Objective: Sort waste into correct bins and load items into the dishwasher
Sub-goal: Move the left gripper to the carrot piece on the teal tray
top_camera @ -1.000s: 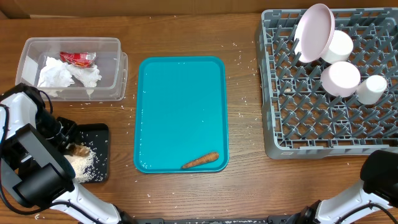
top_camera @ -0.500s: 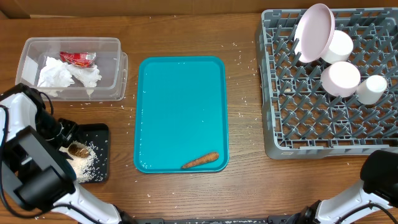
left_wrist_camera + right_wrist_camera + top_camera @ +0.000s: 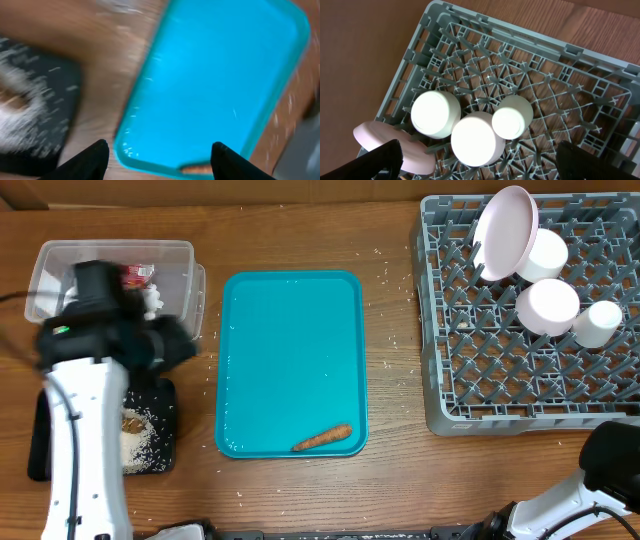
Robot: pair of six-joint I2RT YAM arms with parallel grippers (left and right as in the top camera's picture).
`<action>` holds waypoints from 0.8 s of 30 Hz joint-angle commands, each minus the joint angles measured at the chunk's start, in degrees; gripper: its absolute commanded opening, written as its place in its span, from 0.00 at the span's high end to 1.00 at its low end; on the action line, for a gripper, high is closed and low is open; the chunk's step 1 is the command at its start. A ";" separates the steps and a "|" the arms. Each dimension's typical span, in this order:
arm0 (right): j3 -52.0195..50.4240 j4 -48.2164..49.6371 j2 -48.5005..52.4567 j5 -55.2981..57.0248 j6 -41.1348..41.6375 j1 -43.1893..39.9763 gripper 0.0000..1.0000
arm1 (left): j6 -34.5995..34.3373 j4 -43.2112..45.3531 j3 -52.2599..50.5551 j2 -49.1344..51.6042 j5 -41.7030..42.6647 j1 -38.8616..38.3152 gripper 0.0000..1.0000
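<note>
Taking the far edge of the overhead view as twelve o'clock, the left gripper [image 3: 160,159] is holding its two dark fingers [image 3: 92,156] spread, with nothing between them. Its wrist view is coming out blurred. The gripper is hanging beyond the nine-o'clock edge of the teal tray [image 3: 290,350]. The left arm [image 3: 95,370] is reaching across the nine-o'clock side of the table [image 3: 395,480] and covering parts of both bins.

At ten o'clock the clear tub [image 3: 185,255] is holding the red wrapper [image 3: 138,273] and the white napkin [image 3: 152,298], both half hidden by the arm. At eight o'clock the black tray [image 3: 165,395] is carrying the rice [image 3: 140,442] and the brown biscuit [image 3: 131,421]. The carrot stick [image 3: 322,437] is lying on the teal tray, near its five-o'clock corner.

The right gripper [image 3: 482,165] is keeping its fingers [image 3: 385,160] wide apart and empty, and is hovering above the grey rack [image 3: 520,360] at three o'clock. In the rack's eleven-o'clock corner the pale plate [image 3: 505,232] is standing on edge between pegs. A white dish [image 3: 545,252] is sitting just beside the plate, the bowl [image 3: 547,306] is sitting upturned at six o'clock of that dish, and the small cup [image 3: 600,322] is resting at three o'clock of the bowl.
</note>
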 commanded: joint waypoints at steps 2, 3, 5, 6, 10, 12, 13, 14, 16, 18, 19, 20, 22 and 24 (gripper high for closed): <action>-0.02 0.35 -1.55 0.59 0.26 0.00 0.00 | 15.28 3.37 -3.74 2.51 7.96 -17.14 0.31; -0.02 0.35 -1.55 0.57 0.24 0.00 0.00 | 16.37 4.68 -4.98 3.30 7.98 -20.70 0.29; -0.02 0.35 -1.55 0.57 0.24 0.00 0.00 | 18.49 7.08 -6.99 5.16 7.48 -26.93 0.21; -0.02 0.35 -1.55 0.57 0.24 0.00 0.00 | 19.41 8.41 -8.00 6.36 7.10 -29.90 0.15; -0.02 0.35 -1.55 0.57 0.24 0.00 0.00 | 19.78 11.67 -9.42 11.69 3.56 -38.16 0.06; -0.02 0.35 -1.55 0.59 0.24 0.00 0.00 | 19.80 12.31 -9.42 14.82 1.07 -40.94 0.06; -0.02 0.35 -1.55 0.59 0.24 0.00 0.00 | 19.82 12.39 -9.42 16.20 -0.15 -41.83 0.06; -0.02 0.35 -1.55 0.59 0.24 0.00 0.00 | 20.26 12.31 -9.42 17.90 -1.44 -42.80 0.06; -0.02 0.35 -1.55 0.59 0.26 0.00 0.00 | 22.60 11.54 -9.42 21.49 -1.62 -44.13 0.13; -0.02 0.35 -1.55 0.59 0.24 0.00 0.00 | 24.09 10.91 -9.42 23.45 -1.57 -44.39 0.14; -0.02 0.35 -1.55 0.59 0.24 0.00 0.00 | 25.20 10.60 -9.42 24.48 -1.46 -44.37 0.16; -0.02 0.35 -1.55 0.59 0.26 0.00 0.00 | 25.94 10.40 -9.42 25.31 -1.49 -44.37 0.16; -0.02 0.35 -1.55 0.59 0.24 0.00 0.00 | 27.15 10.27 -9.62 26.77 -1.51 -44.39 0.17; -0.02 0.35 -1.55 0.59 0.26 0.00 0.00 | 27.71 10.32 -9.92 27.67 -1.44 -44.41 0.20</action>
